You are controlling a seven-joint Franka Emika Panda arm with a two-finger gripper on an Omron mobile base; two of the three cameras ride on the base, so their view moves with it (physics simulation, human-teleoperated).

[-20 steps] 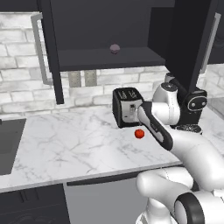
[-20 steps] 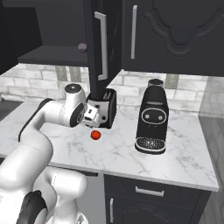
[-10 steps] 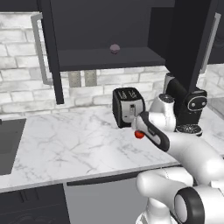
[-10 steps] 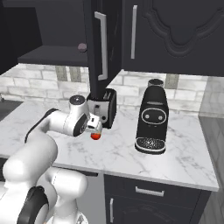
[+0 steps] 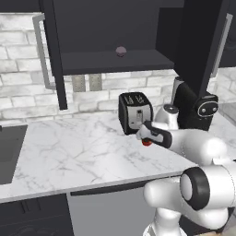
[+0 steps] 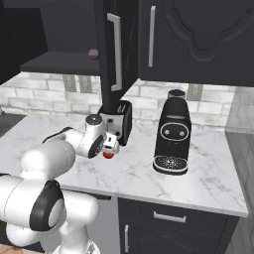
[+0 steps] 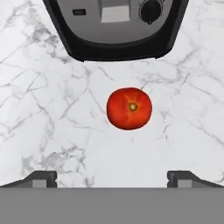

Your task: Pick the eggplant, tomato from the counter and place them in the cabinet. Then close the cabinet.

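Now lowered over the tomato (image 7: 129, 108) since a second ago — gripper (image 7: 112, 179) spread wide, nothing held | tomato on counter (image 5: 69, 152) before toaster (image 5: 134, 111) | eggplant (image 5: 120, 50) in cabinet (image 5: 110, 62) — tomato grasp next.

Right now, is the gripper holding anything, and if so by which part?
Nothing is held. The gripper is open above the tomato, which lies on the counter below the spread fingertips, untouched.
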